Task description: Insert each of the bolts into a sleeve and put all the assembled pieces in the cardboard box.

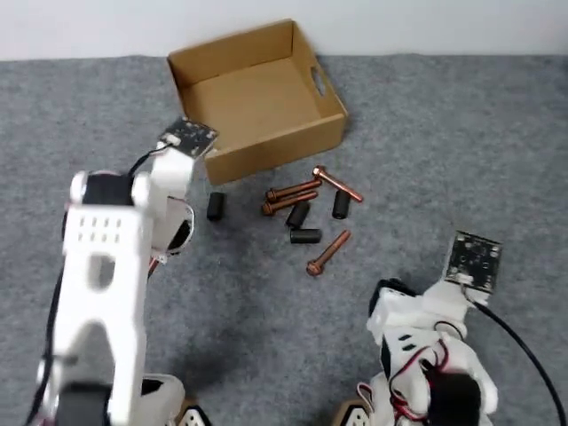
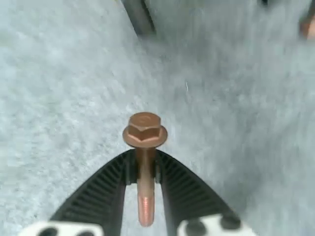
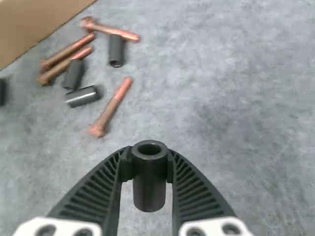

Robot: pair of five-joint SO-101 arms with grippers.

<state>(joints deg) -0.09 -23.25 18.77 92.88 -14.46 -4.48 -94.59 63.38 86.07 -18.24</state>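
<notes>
Bolt (image 2: 144, 135): copper, flanged hex head | sleeve (image 3: 149, 174): short black hollow cylinder

We see one copper hex-head bolt (image 2: 144, 135) pinched by its shank in the left gripper (image 2: 145, 158), head outward. One black sleeve (image 3: 149, 182) sits in the right gripper (image 3: 147, 160), bore showing. Four more bolts (image 1: 290, 190) and four sleeves (image 1: 305, 236) lie loose, near the open-topped cardboard box (image 1: 275, 149).

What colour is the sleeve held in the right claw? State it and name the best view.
Black; the sleeve shows best in the right wrist view.
</notes>
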